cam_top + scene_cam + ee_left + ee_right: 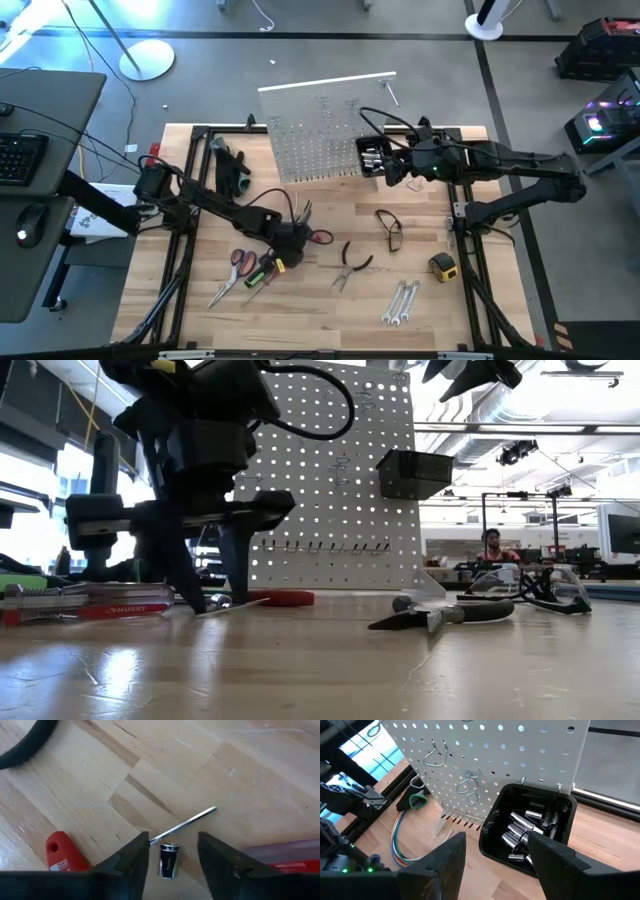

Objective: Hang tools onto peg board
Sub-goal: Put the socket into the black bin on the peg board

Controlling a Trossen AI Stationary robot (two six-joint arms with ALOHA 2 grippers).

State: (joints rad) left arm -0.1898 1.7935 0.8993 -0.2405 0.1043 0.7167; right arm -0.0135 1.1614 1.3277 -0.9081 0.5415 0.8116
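Small chrome steel socket [169, 860] on wooden bench [240, 765]; light, rigid, slippery; grip across barrel; left tool [172, 854] unclenched astride it; right tool [496, 851] released above black bin [530, 825]

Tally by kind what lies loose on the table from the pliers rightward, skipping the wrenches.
Pliers: 1
Safety glasses: 1
Tape measure: 1
Total: 3

Wood table [320, 300]: scissors [238, 265], screwdrivers [262, 272], pliers [350, 265], wrenches [400, 302], tape measure [444, 266], safety glasses [390, 228], small socket [168, 861]; peg board [325, 125] stands at back.
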